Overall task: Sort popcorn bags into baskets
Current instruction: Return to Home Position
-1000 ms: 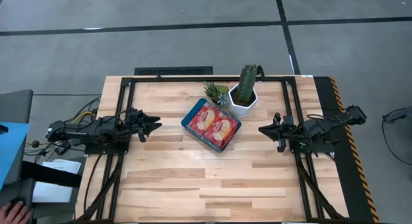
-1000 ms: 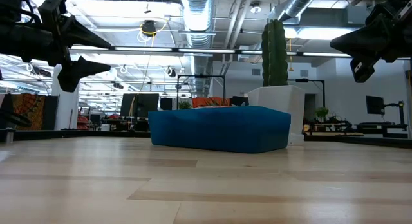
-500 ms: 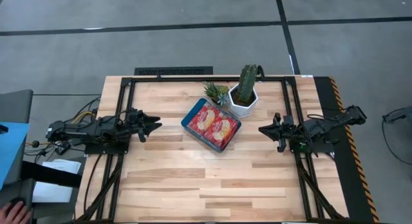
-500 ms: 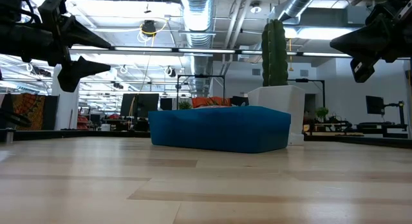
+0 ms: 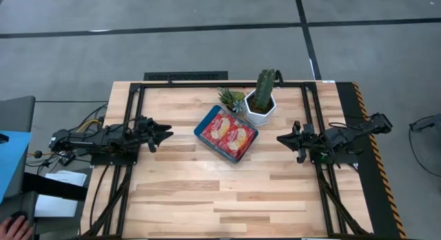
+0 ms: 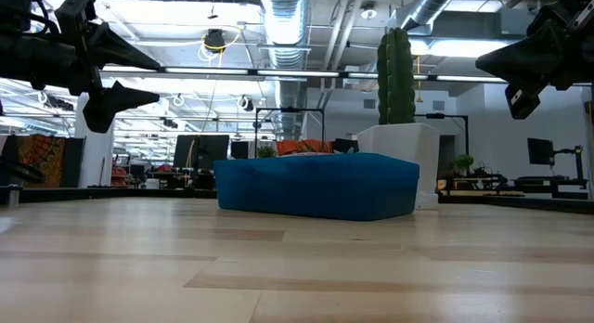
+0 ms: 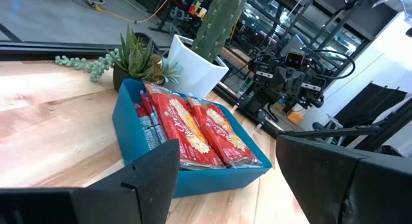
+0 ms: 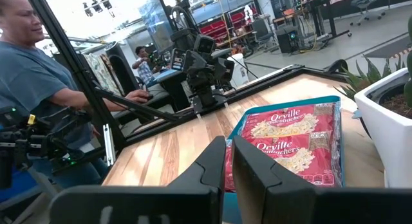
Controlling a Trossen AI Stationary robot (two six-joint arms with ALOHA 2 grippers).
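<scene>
Left claw (image 5: 165, 136) spread; right claw (image 5: 281, 138) closed

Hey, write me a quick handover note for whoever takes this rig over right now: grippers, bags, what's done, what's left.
Left gripper: open, empty, raised over the table's left side.
Right gripper: shut, empty, raised over the right side.
Popcorn bags: all in view lie in the teal tray at mid-table, beside the white cactus pot.
Done: no bag shows outside the tray.
Left: no arm move; both arms are already home.
</scene>
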